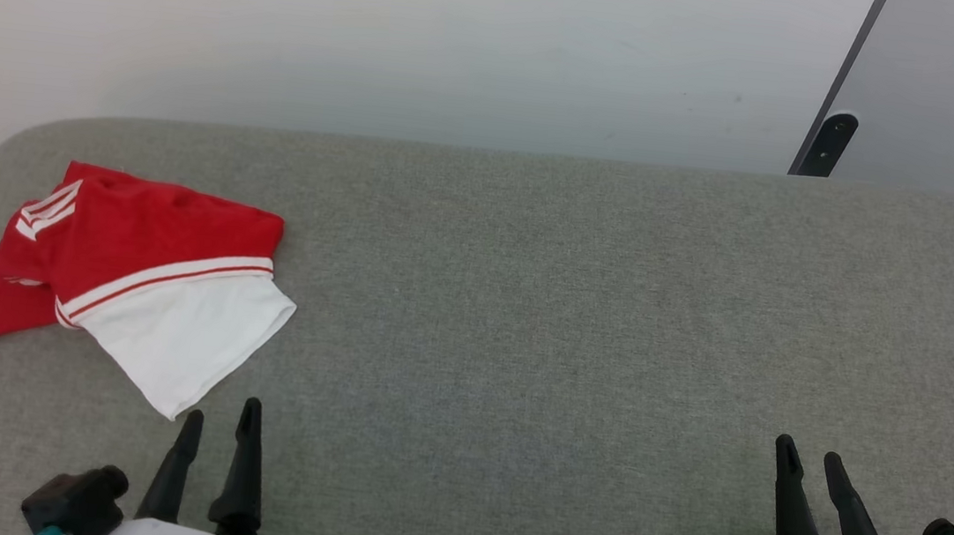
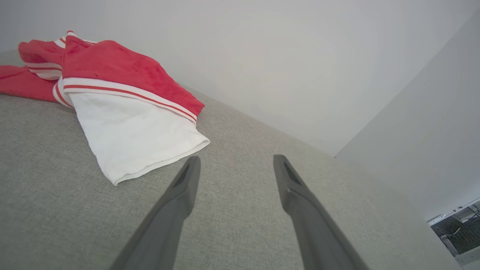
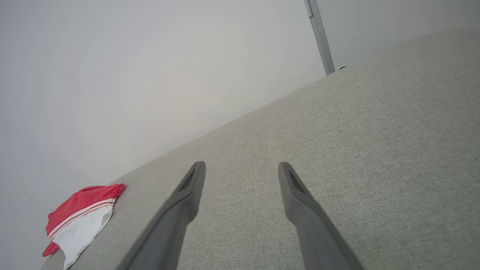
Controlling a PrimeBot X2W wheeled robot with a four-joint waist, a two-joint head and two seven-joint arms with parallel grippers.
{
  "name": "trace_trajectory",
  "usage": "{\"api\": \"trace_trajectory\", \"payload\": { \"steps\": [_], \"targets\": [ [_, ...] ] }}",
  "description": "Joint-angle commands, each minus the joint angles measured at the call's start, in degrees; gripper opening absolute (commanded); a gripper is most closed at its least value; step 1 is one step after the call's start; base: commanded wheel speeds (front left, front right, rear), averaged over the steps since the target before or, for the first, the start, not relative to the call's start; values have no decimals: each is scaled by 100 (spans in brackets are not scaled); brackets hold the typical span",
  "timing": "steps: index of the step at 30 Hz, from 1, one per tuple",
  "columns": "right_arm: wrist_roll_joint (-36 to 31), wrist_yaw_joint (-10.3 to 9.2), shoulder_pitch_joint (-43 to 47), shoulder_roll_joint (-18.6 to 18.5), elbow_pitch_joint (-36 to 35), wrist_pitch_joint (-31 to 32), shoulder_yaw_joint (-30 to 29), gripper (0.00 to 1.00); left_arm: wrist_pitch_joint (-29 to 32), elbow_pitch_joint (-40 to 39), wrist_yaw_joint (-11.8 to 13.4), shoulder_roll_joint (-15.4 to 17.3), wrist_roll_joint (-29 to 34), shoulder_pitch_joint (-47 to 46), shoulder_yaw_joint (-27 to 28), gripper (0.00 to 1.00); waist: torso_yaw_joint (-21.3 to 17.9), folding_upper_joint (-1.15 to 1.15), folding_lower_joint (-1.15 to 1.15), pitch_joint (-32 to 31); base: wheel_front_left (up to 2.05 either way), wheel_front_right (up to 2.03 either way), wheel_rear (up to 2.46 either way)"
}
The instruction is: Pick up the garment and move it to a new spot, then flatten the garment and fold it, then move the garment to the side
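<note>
1. Head view: you see the left fingers (image 1: 244, 456) at lower left, spread apart and empty, tips just short of the garment's (image 1: 132, 258) white lower panel.
2. Your right fingers (image 1: 793, 505), lower right, are also spread, holding nothing, well apart from it.
3. The garment lies crumpled at the desk's (image 1: 526, 308) left side.

Shows the garment (image 1: 144, 243) bunched in a loose heap at the left end of the grey desk (image 1: 543, 310). Red on top, edged with red-and-white striped trim, with the white lower panel spread flat toward the near side.
</note>
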Motion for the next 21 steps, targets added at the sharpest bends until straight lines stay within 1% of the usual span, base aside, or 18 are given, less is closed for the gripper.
{"api": "trace_trajectory", "payload": {
  "steps": [1,21],
  "targets": [
    [-145,3,-3,-5,-83,-50,10,100,-48,-75,28,33,171,9,-12,100,-3,0,0,0,0,0,0],
    [-1093,4,252,28,-230,-323,-109,100,-322,-204,86,34,1289,218,-104,100,0,0,0,6,0,0,0]
  ]
}}
